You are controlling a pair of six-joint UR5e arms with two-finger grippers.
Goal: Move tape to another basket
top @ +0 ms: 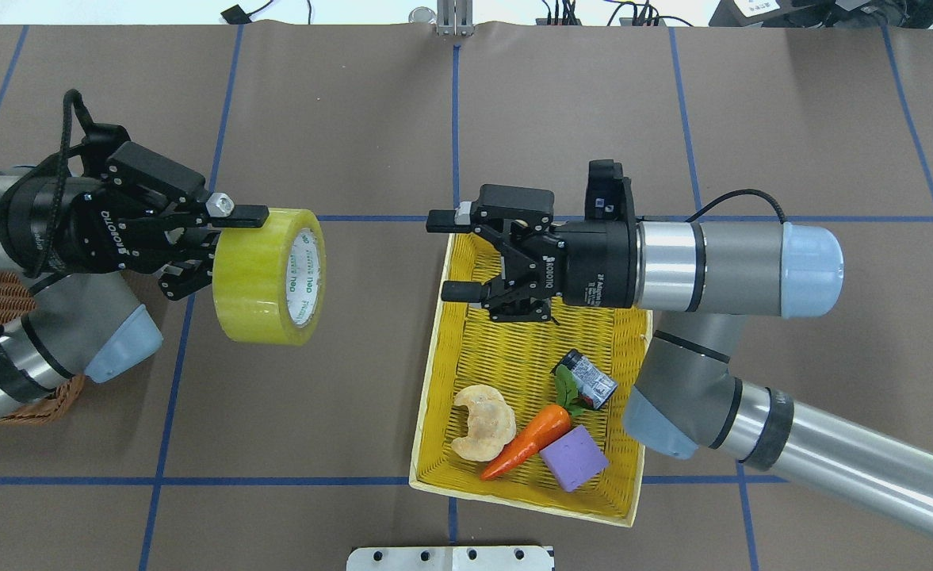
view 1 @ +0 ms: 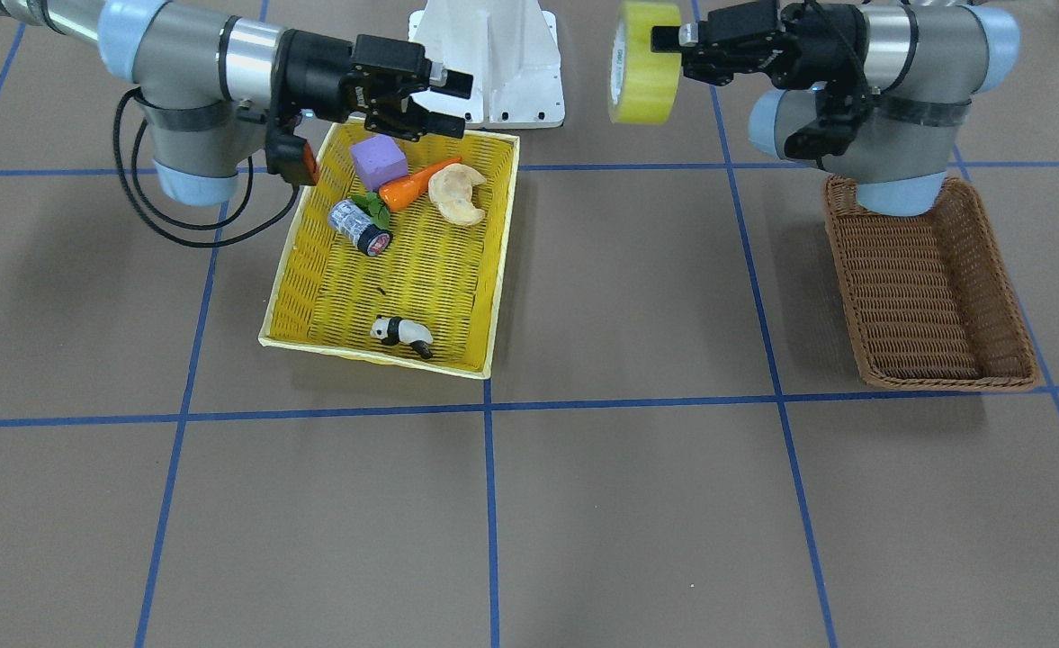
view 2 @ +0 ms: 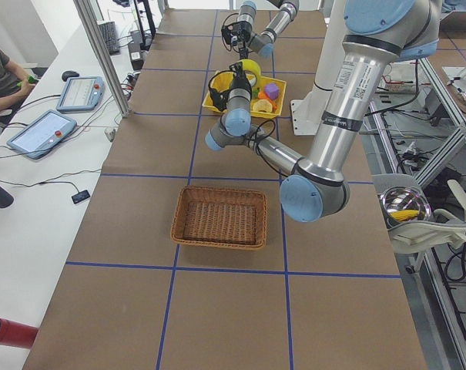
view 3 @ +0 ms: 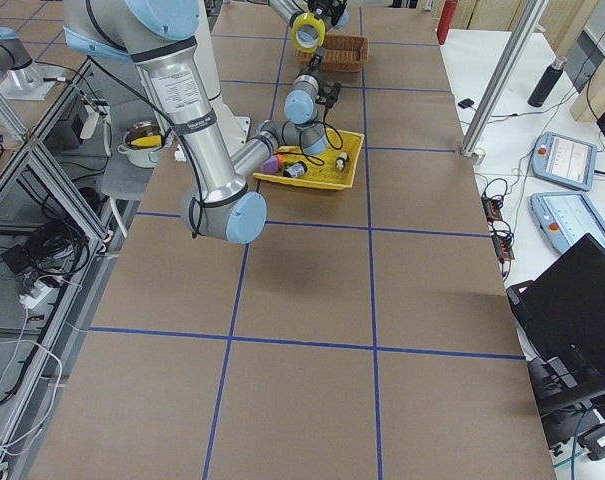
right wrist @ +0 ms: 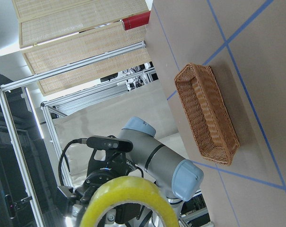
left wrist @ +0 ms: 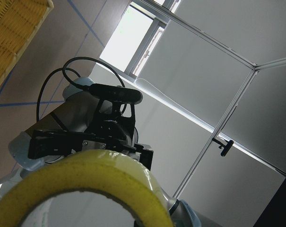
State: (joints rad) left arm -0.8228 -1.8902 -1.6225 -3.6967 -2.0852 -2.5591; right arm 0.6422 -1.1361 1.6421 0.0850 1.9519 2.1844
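Observation:
The tape, a wide yellowish roll with a white core, hangs in the air in my left gripper, which is shut on its wall. It also shows in the front view, held by the left gripper, and in the left wrist view. The brown wicker basket lies empty under the left arm's elbow; in the overhead view only its edge shows. My right gripper is open and empty above the far end of the yellow basket.
The yellow basket holds a purple block, a carrot, a bread piece, a dark-capped jar and a toy panda. The white robot base stands between the arms.

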